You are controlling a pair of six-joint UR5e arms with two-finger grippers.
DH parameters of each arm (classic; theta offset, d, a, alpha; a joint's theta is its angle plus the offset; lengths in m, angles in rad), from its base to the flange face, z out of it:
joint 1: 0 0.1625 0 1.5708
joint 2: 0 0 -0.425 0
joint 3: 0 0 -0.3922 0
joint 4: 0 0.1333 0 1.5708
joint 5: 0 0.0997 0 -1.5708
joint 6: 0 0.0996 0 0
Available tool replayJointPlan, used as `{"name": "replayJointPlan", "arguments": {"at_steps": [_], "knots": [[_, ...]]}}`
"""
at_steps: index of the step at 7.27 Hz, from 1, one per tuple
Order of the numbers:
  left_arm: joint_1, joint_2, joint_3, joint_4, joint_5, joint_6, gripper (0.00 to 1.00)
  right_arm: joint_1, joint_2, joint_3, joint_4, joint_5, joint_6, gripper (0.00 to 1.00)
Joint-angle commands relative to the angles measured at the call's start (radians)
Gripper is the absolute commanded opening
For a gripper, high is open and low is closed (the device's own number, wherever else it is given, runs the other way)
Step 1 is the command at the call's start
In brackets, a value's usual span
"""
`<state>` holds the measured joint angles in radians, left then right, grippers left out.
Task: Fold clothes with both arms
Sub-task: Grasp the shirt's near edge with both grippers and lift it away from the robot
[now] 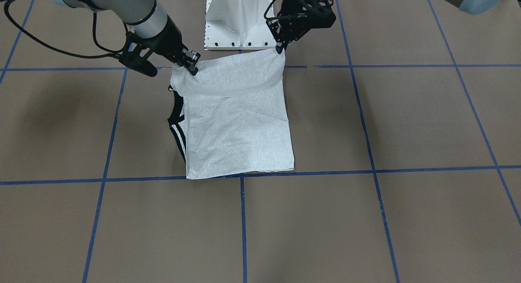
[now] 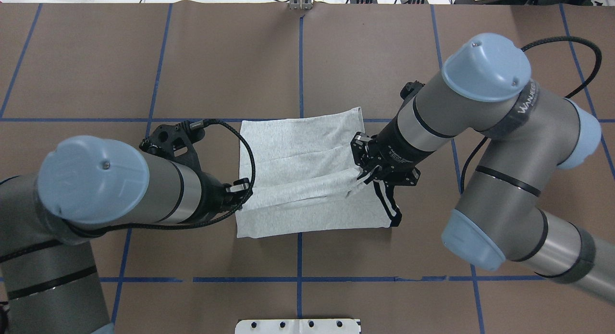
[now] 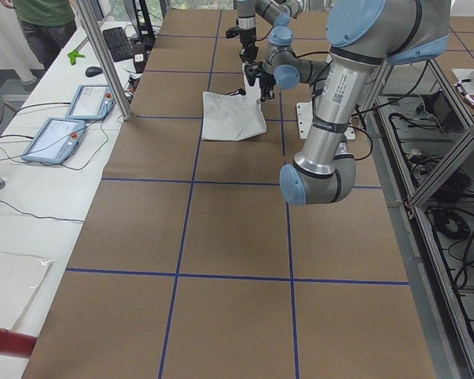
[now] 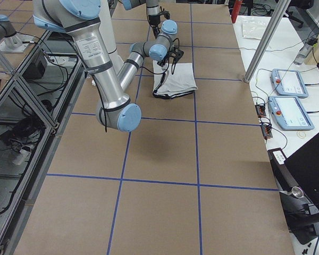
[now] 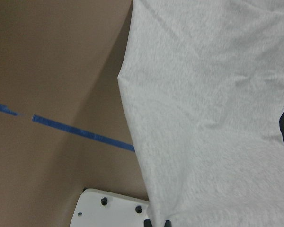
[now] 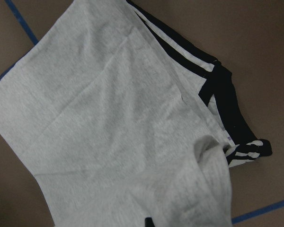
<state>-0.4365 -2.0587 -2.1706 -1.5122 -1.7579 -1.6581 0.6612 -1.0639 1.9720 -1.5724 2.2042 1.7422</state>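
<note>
The grey T-shirt (image 1: 240, 128) lies in the middle of the brown desk (image 1: 407, 120). It is folded into a rough rectangle, and its plain grey side faces up. Its far edge, away from the robot, lies flat beside a blue tape line (image 1: 333, 170). The edge nearest the robot is raised off the desk and held at both corners.

The left fingers (image 1: 280, 50) are clamped on the corner on the robot's left. In the left wrist view the cloth runs straight down between the two tips (image 5: 158, 222). The right fingers (image 1: 192, 67) are clamped on the other corner, where the cloth bunches into a small fold. In the right wrist view that fold sits just above the one tip that shows.

Between the two grips the lifted edge sags slightly into a soft roll. In the overhead view this roll hangs over a lower layer of the shirt, and that layer reaches a little closer to the robot.

The black double stripes (image 1: 178, 136) and the black neck band (image 6: 227, 104) stick out along the shirt's side on the robot's right, just below the right fingers. The white pedestal (image 1: 238, 18) stands just behind the lifted edge. Both arms reach in low from their own sides, the left arm (image 2: 110, 194) and the right arm (image 2: 432, 122).
</note>
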Motion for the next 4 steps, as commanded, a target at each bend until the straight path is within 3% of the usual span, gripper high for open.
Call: {"name": "replayJointPlan", "arguments": {"at_steps": [1, 4], "knots": [[-0.086, -0.001, 0.110, -0.129, 0.000, 0.033, 0.00, 0.029, 0.076, -0.129, 0.000, -0.001, -0.047, 0.00], [-0.133, -0.063, 0.337, -0.314, 0.002, 0.043, 0.00, 0.044, 0.151, -0.260, 0.002, -0.001, -0.076, 0.00]]}}
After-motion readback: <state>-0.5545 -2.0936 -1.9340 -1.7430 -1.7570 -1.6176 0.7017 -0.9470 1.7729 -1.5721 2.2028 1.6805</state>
